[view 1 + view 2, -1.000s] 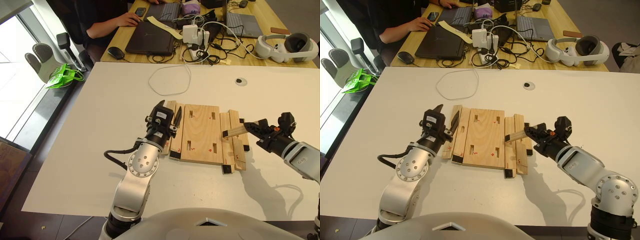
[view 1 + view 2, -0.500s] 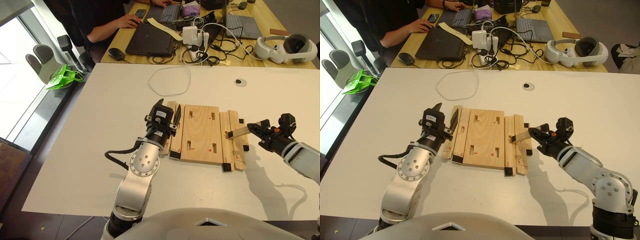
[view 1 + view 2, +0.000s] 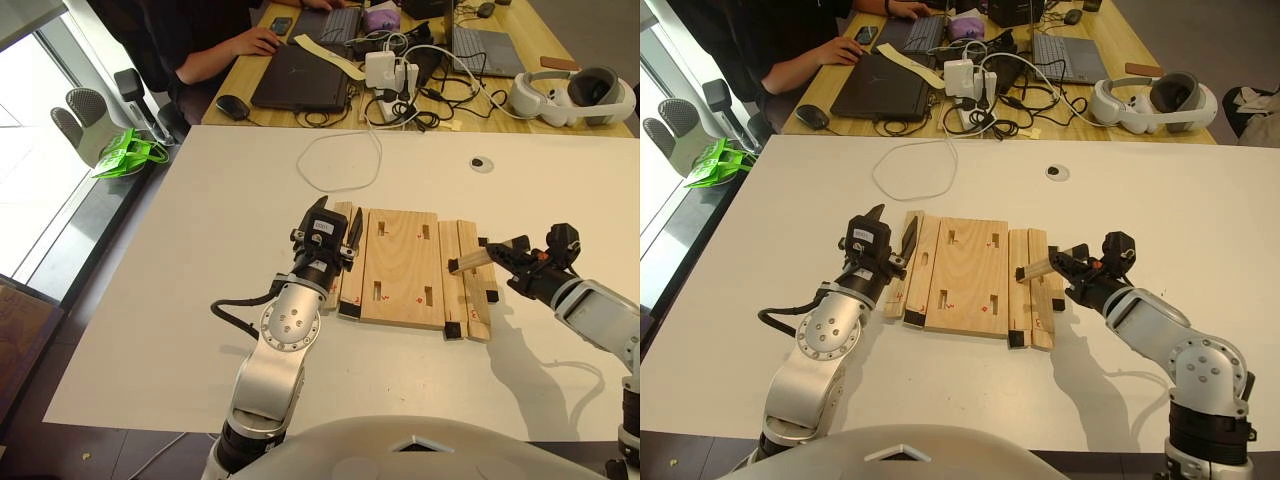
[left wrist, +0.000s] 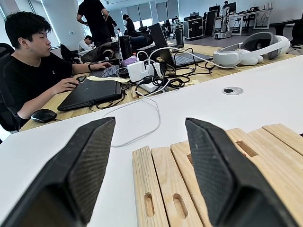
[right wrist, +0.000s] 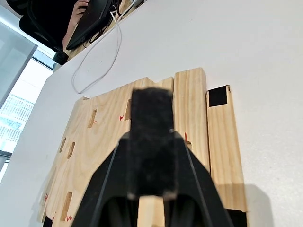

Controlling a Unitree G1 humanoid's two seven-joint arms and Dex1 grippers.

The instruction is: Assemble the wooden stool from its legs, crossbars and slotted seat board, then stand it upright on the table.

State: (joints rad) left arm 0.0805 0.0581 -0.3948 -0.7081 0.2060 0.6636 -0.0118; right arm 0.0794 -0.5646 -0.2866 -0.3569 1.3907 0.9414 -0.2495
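Observation:
The slotted seat board (image 3: 403, 270) lies flat mid-table. Two leg planks (image 3: 351, 292) lie along its left side, and two more leg planks (image 3: 470, 302) with black ends lie along its right side. My left gripper (image 3: 330, 222) hovers open over the left planks (image 4: 161, 189), its dark pads (image 4: 90, 161) wide apart with nothing between them. Just right of the board, my right gripper (image 3: 507, 254) is shut on a short crossbar (image 3: 470, 262). It holds the bar tilted above the right planks (image 5: 222, 137), the bar's black end (image 5: 151, 123) pointing toward the board.
A white cable loop (image 3: 340, 160) and a round grommet (image 3: 482, 162) lie on the far part of the white table. Behind it stands a wooden desk with laptops (image 3: 300, 75), chargers and a headset (image 3: 575, 95). The table's near and left areas are bare.
My right gripper has shifted slightly toward the board and farther from me with the crossbar still held. The left arm has not moved.

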